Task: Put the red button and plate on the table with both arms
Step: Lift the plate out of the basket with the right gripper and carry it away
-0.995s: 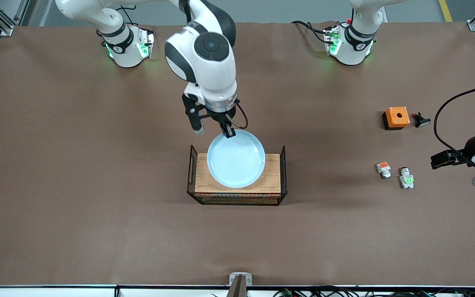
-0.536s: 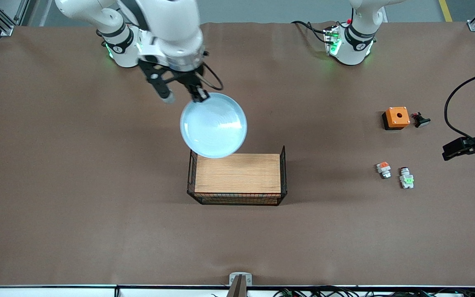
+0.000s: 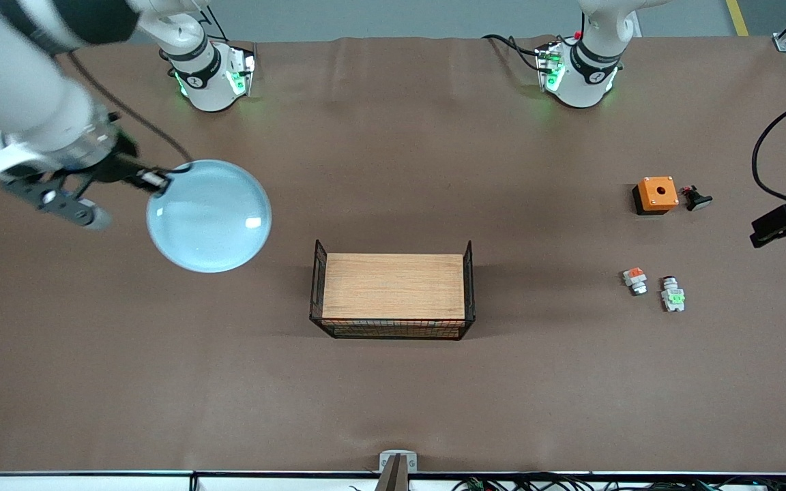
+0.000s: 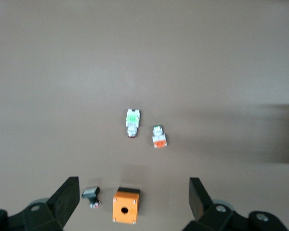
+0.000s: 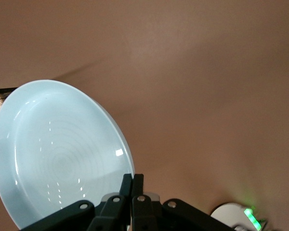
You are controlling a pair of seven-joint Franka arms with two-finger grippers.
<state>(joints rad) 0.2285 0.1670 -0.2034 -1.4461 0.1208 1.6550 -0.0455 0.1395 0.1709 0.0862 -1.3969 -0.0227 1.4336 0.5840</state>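
My right gripper (image 3: 154, 180) is shut on the rim of the pale-blue plate (image 3: 209, 215) and holds it in the air over the table (image 3: 393, 395) toward the right arm's end; the right wrist view shows the pinch (image 5: 133, 179) on the plate (image 5: 58, 154). The red button, a white block with an orange-red top (image 3: 673, 298), lies on the table toward the left arm's end; it also shows in the left wrist view (image 4: 132, 120). My left gripper (image 4: 134, 195) is open and empty, up over the orange box; in the front view only a black part of it (image 3: 785, 221) shows at the edge.
An empty wood-bottomed wire tray (image 3: 393, 290) stands mid-table. A green-topped block lies beside the orange-red one. An orange box with a hole (image 3: 656, 194) and a small black part (image 3: 695, 198) lie farther from the front camera.
My right gripper has lifted the plate out of the tray and carried it toward the right arm's end. My left gripper has drawn back toward the table's edge.
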